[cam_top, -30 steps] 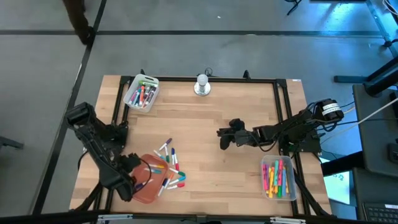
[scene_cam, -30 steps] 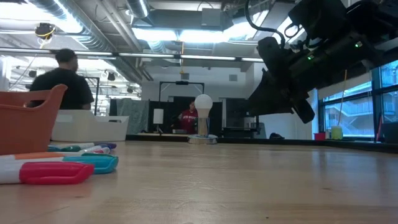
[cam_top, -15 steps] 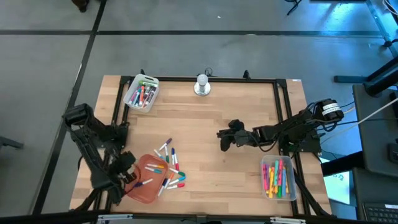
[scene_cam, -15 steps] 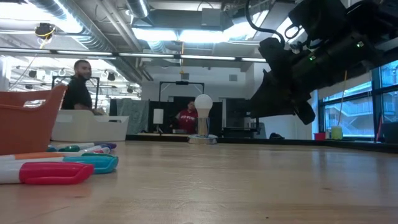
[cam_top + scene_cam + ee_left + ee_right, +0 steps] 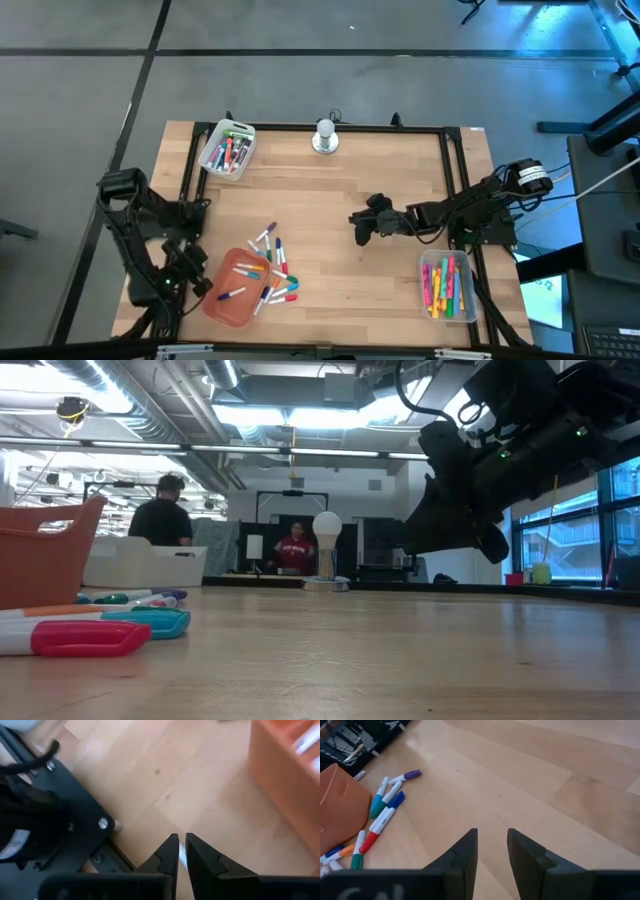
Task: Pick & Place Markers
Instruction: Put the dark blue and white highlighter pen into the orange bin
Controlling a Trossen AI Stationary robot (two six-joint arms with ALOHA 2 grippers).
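Observation:
Loose markers [image 5: 272, 248] with white barrels and coloured caps lie on the wood beside the orange tray [image 5: 222, 305], near the table's near left; they also show in the low view [image 5: 90, 632] and the right wrist view [image 5: 387, 807]. A few markers lie flat inside the tray. My left gripper [image 5: 188, 276] is shut and empty, just left of the tray's left wall [image 5: 280, 775], at the table's left edge [image 5: 181, 842]. My right gripper [image 5: 358, 224] hangs open above the bare table centre [image 5: 493, 837], pointing toward the markers.
A clear tray [image 5: 227, 148] of markers sits at the far left corner, and another clear tray [image 5: 448, 286] of markers at the near right. A white knob-like object [image 5: 325, 137] stands at the far edge. The black frame [image 5: 75, 815] lies beside my left gripper. People stand in the room [image 5: 165, 525].
My left gripper has drawn back from above the orange tray's near left part toward the table's left edge, uncovering the tray. The tray and markers have stayed in place. A person in the background has walked to the right.

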